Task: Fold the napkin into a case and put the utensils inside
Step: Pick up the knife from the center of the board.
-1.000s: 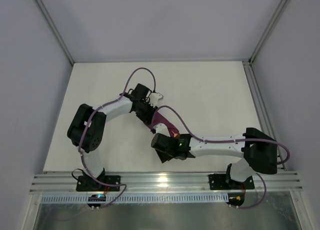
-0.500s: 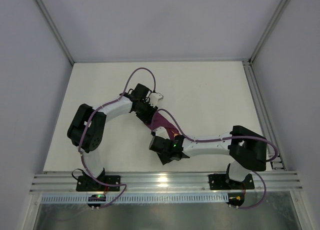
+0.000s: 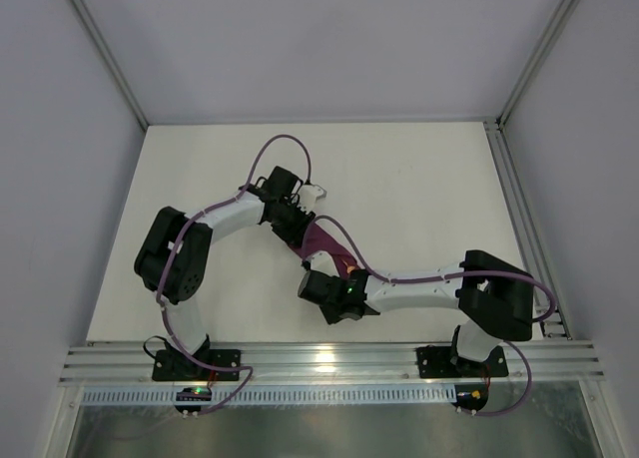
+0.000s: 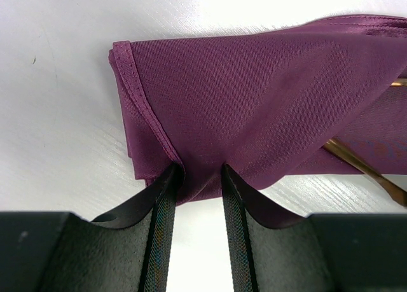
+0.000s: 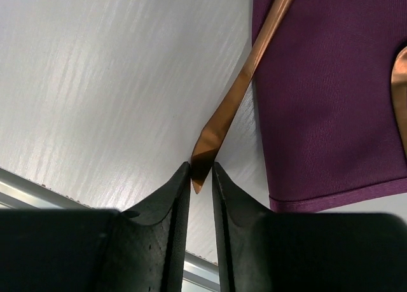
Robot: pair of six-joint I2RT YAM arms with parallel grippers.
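both end effectors closed: one on cloth, one on a utensil

the napkin (image 4: 254, 95) lies folded near the middle of the white counter (image 4: 63, 82), between the two arms, as a plum-purple shape with a stitched hem down its left side in the left wrist view. the left end effector (image 4: 199, 172) has its jaws drawn in close on a bunched fold at the near edge of the cloth, which puckers upward where the two black fingers (image 4: 162, 222) meet it.

the right end effector (image 5: 200, 169) is closed to a narrow gap on the very end of a slim copper-brown utensil (image 5: 232, 104). from that pinched end the utensil slants away along the edge of the napkin. whether it is the fork or the knife cannot be told, since its far end is out of view. a second utensil (image 5: 400, 82) shows at the right border of the right wrist view, lying on the purple cloth.

from above, the two end effectors sit near each other, with the napkin stretching between them.
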